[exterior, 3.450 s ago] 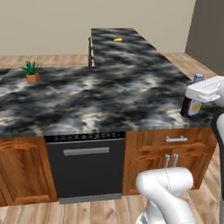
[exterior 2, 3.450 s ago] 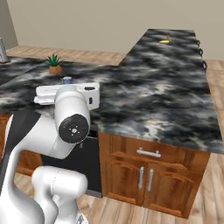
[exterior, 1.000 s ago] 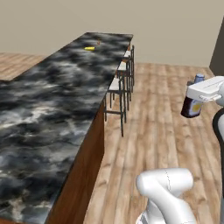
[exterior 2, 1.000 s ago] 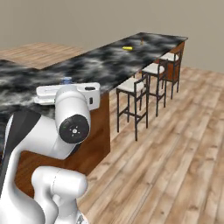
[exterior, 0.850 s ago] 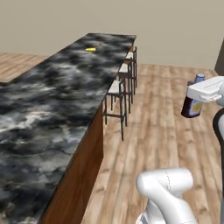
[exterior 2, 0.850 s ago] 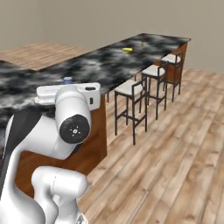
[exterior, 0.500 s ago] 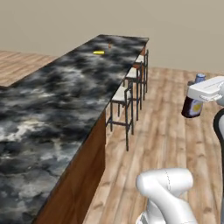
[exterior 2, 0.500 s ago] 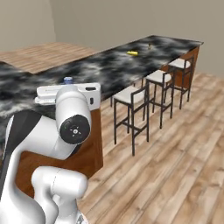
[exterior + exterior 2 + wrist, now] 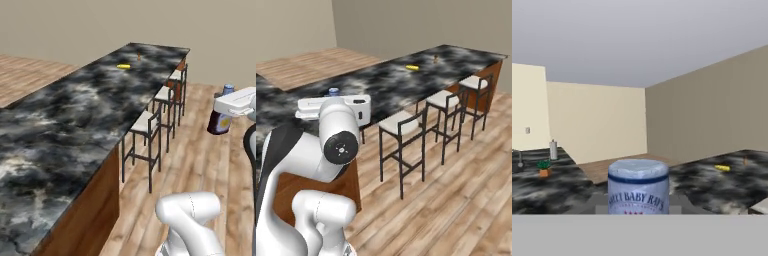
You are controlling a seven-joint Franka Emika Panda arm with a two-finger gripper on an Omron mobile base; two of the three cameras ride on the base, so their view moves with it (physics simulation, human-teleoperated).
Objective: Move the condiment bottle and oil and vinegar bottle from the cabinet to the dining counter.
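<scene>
My gripper (image 9: 226, 106) is shut on the condiment bottle (image 9: 219, 121), a small dark bottle with a blue cap and a pale label, held in the air over the wooden floor to the right of the dining counter (image 9: 95, 105). From the right base its blue cap (image 9: 333, 92) peeks over the white hand. In the hand view the condiment bottle (image 9: 638, 186) stands close between the fingers, with the black marble dining counter (image 9: 712, 185) behind it. The oil and vinegar bottle and the cabinet are out of view.
Three dark-framed stools (image 9: 148, 123) (image 9: 402, 125) line the counter's near side. A small yellow thing (image 9: 123, 66) (image 9: 412, 67) and a small brown thing (image 9: 138, 56) lie near the counter's far end. A potted plant (image 9: 544, 168) sits on the marble farther off. Open wooden floor (image 9: 456, 200) spreads to the right.
The whole picture has shifted as the base drives and turns: the long counter and its stools now run ahead on the left. The condiment bottle stays in the shut gripper.
</scene>
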